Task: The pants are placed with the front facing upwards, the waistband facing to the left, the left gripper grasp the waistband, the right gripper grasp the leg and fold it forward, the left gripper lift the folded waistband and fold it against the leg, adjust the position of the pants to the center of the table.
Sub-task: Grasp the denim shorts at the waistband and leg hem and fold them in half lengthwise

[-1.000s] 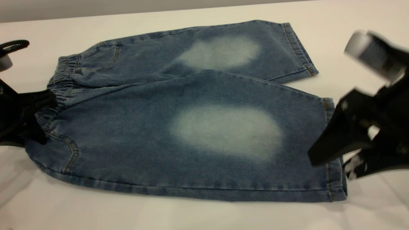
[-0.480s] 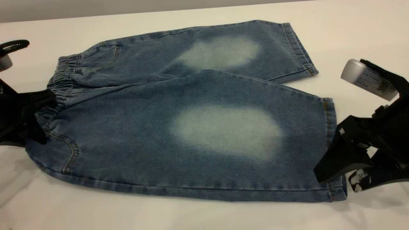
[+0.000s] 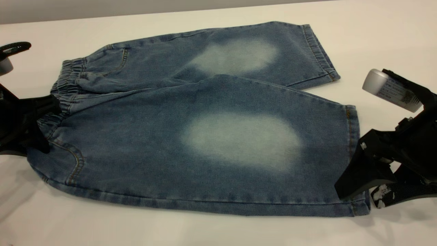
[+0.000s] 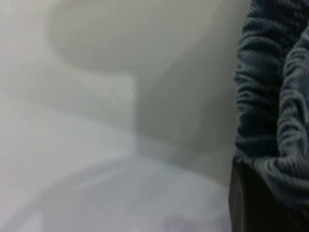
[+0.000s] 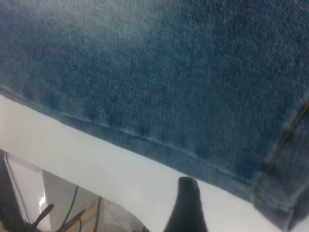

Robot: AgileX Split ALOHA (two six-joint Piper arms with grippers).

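The pants (image 3: 205,136) lie flat on the white table (image 3: 375,34), front up, with a pale oval on each leg. The ruched waistband (image 3: 66,73) points left. My left gripper (image 3: 46,119) sits at the waistband's near half, shut on the puckered band. In the left wrist view the gathered waistband (image 4: 275,96) rests over one dark finger (image 4: 251,208). My right gripper (image 3: 358,198) is low at the near leg's hem corner, open, with one finger over the hem and the speckled one beside it. In the right wrist view, denim (image 5: 169,72) fills the upper part of the frame and one fingertip (image 5: 188,198) lies on the table beside the side seam.
A silver cylinder (image 3: 389,89) rides on the right arm above its gripper. The table's near edge (image 5: 58,164) runs close behind the right fingertip, with cables below it. White tabletop surrounds the pants on all sides.
My right gripper has come down and slightly right, settling at the near leg's hem corner. The left gripper and the pants have not moved.
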